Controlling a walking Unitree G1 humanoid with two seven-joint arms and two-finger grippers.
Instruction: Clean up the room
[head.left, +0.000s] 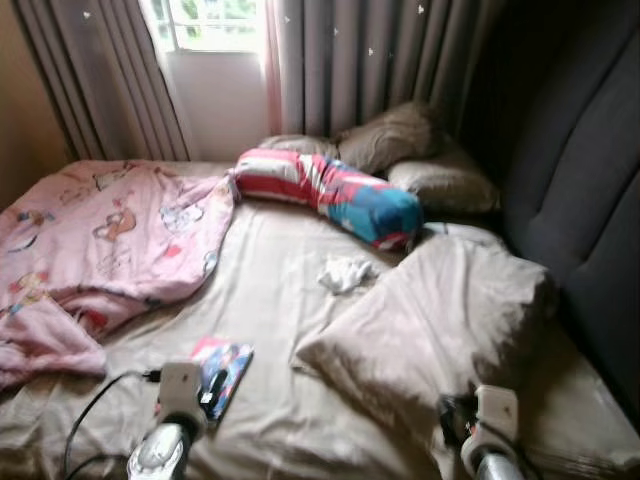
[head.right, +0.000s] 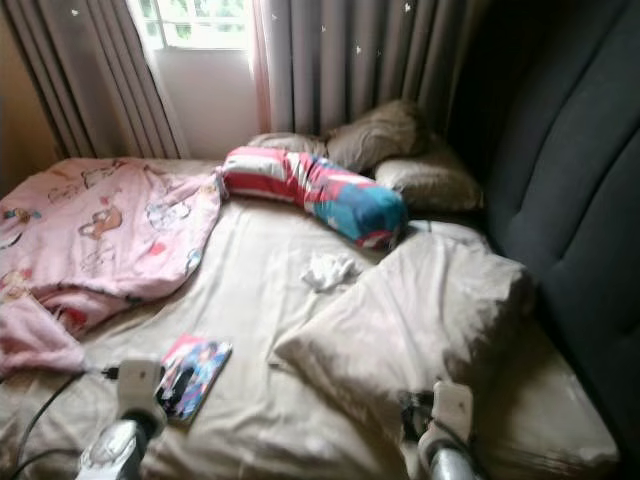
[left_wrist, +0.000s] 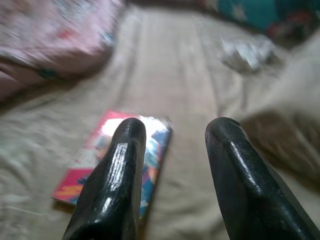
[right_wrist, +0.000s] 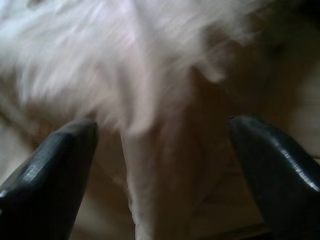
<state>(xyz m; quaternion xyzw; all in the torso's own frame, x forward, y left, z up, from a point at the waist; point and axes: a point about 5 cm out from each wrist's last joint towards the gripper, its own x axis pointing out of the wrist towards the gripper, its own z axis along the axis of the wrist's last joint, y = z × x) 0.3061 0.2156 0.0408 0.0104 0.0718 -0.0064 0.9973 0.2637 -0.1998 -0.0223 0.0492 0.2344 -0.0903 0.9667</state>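
Observation:
A colourful book (head.left: 228, 362) lies flat on the beige bed sheet (head.left: 270, 300) near the front left. My left gripper (left_wrist: 175, 135) hovers open just above the book's (left_wrist: 95, 160) right edge, holding nothing. A big beige pillow (head.left: 440, 310) lies askew at the front right. My right gripper (right_wrist: 162, 125) is open wide over its near corner, with pillow cloth (right_wrist: 150, 100) between the fingers but not pinched. A crumpled white cloth (head.left: 343, 272) rests mid-bed. A pink blanket (head.left: 110, 240) is bunched on the left.
A striped red, white and blue bolster (head.left: 335, 195) and two beige pillows (head.left: 400, 140) lie at the head. A dark padded headboard (head.left: 590, 180) runs along the right. Grey curtains (head.left: 340, 60) and a window (head.left: 205, 25) stand behind. A black cable (head.left: 95, 410) trails front left.

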